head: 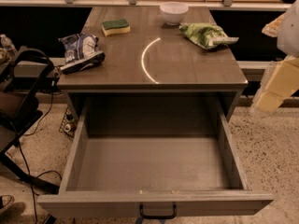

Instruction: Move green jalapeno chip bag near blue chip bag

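Note:
The green jalapeno chip bag [208, 35] lies crumpled at the back right of the table top, next to the white bowl. The blue chip bag [80, 50] lies at the table's left edge, with its dark lower edge hanging slightly over. My gripper [274, 88] shows as a pale cream shape at the right edge of the view. It is off the table's right side, higher than the green bag and apart from it. It holds nothing that I can see.
A green-topped yellow sponge [116, 26] and a white bowl [174, 12] sit at the back of the table [187, 66]. The drawer [154, 164] below is pulled wide open. A black chair and cables stand at the left.

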Tool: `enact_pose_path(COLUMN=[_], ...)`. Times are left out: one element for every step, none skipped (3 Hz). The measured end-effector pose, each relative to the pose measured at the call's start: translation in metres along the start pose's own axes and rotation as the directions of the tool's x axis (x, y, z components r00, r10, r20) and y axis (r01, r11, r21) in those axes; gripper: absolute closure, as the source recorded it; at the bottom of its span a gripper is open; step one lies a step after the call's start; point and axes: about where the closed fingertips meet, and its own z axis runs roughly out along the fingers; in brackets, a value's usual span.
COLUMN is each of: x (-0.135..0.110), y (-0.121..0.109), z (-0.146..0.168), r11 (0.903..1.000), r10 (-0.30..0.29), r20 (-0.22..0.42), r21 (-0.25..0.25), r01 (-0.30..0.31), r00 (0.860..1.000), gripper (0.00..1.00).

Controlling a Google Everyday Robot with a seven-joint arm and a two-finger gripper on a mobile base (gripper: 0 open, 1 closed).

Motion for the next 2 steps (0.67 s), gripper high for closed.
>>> enact_pose_path(x=[0.026, 0.039], y=[-0.033, -0.069], z=[0.011, 0.026], r11=[0.9458, 0.8629], r10=[0.303, 0.453], r20=[0.141, 0.285], r21=[0.078, 0.098], r01=[-0.315, -0.496], r00=[0.943, 0.845], gripper=[0.0, 0.0])
